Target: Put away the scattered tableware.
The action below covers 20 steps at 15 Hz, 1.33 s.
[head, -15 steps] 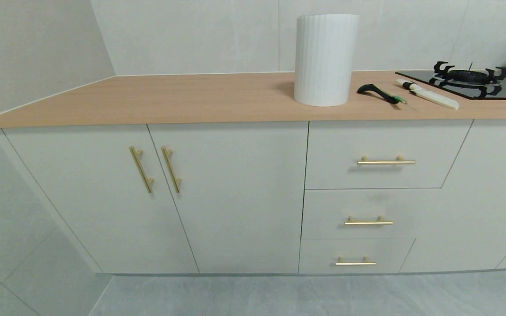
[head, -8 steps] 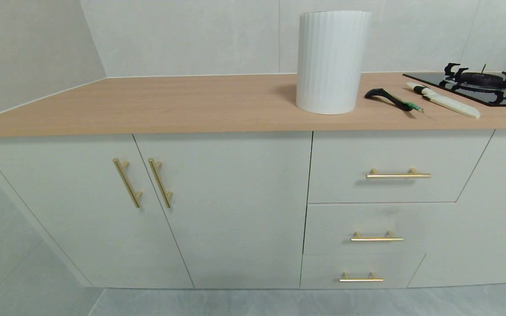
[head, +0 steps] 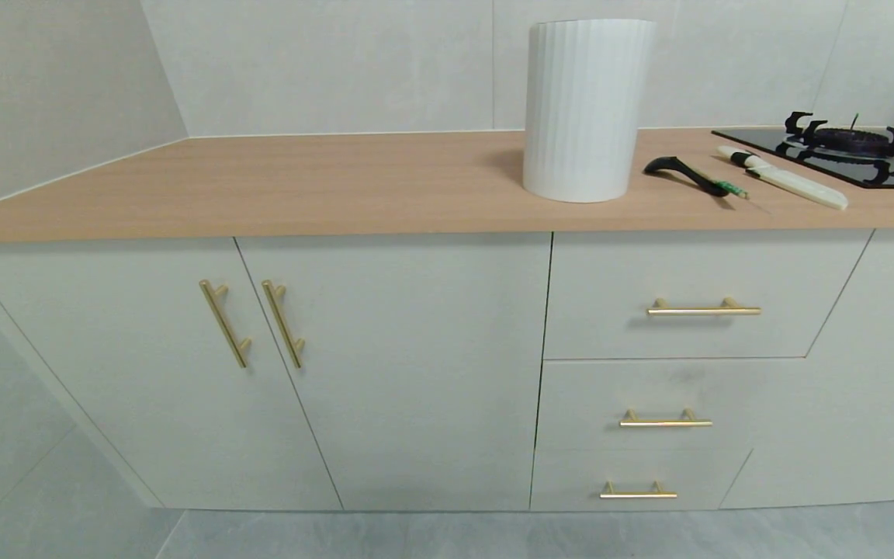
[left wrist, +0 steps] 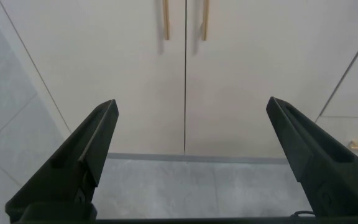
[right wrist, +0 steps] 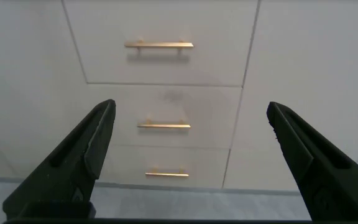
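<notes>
Black-handled utensil (head: pixel 685 172) and white knife (head: pixel 783 178) are both lying flat on the countertop (head: pixel 338 182), well above and well apart from both grippers.

They're sitting over the drawers (right wrist: pixel 166 62) that the right gripper (right wrist: pixel 190 107) is facing, so they're nearer that one than the left.

Long axes are running roughly parallel, back-left to front-right in the head view. The utensil is pointing its curved black handle at the white ribbed canister (head: pixel 587 109) and its thin green tip toward the counter's front edge. The knife is pointing its black-banded end toward the hob (head: pixel 881 167) and its pale end forward-right. The knife is lying between the utensil and the hob, and the utensil just beside the canister. I can't tell whether any of them are touching.

Right gripper is hanging low in front of the drawer stack, fingers spread wide, holding nothing.

Left gripper (left wrist: pixel 191 106) is hanging low in front of the cabinet doors (left wrist: pixel 241 74), just above the floor (left wrist: pixel 166 186), also spread wide and holding nothing.
</notes>
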Available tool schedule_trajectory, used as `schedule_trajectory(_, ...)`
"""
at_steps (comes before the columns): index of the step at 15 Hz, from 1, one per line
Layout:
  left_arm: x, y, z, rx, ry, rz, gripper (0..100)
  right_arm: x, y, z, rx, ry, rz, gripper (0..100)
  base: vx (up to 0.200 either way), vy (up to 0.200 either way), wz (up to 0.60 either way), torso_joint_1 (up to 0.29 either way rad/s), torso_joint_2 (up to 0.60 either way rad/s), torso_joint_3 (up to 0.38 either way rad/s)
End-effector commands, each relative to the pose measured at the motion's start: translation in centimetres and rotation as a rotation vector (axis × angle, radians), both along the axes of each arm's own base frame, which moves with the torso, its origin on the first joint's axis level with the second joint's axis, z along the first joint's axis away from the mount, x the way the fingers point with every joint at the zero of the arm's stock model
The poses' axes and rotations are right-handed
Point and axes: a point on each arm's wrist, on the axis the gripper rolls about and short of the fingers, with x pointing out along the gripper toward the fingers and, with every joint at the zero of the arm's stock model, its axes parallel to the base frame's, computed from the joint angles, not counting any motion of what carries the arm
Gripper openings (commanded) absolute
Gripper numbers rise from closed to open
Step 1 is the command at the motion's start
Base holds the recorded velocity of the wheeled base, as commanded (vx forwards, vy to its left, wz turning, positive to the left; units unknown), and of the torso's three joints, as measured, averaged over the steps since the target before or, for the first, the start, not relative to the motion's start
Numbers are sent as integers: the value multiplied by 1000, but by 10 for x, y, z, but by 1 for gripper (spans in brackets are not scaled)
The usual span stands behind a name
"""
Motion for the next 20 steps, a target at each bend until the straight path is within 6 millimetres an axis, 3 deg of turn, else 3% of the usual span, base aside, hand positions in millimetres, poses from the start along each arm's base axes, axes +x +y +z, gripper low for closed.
schedule_trajectory(1,0,0,0,-1,1,1,100,50,4,39,-20,238,64,100,0,0,0,0,0,0)
schedule_trajectory(3,0,0,0,-1,1,1,100,104,9,62,-18,389,84,100,0,0,0,0,0,0)
schedule_trajectory(5,0,0,0,-1,1,1,100,143,14,76,-17,428,97,100,0,0,0,0,0,0)
schedule_trajectory(8,0,0,0,-1,1,1,100,189,19,88,-18,466,99,100,0,0,0,0,0,0)
schedule_trajectory(10,0,0,0,-1,1,1,100,213,21,84,-24,514,98,100,0,0,0,0,0,0)
schedule_trajectory(18,0,0,0,-1,1,1,100,255,26,37,-39,726,93,100,0,0,0,0,0,0)
schedule_trajectory(20,0,0,0,-1,1,1,100,270,27,17,-42,784,90,100,0,0,0,0,0,0)
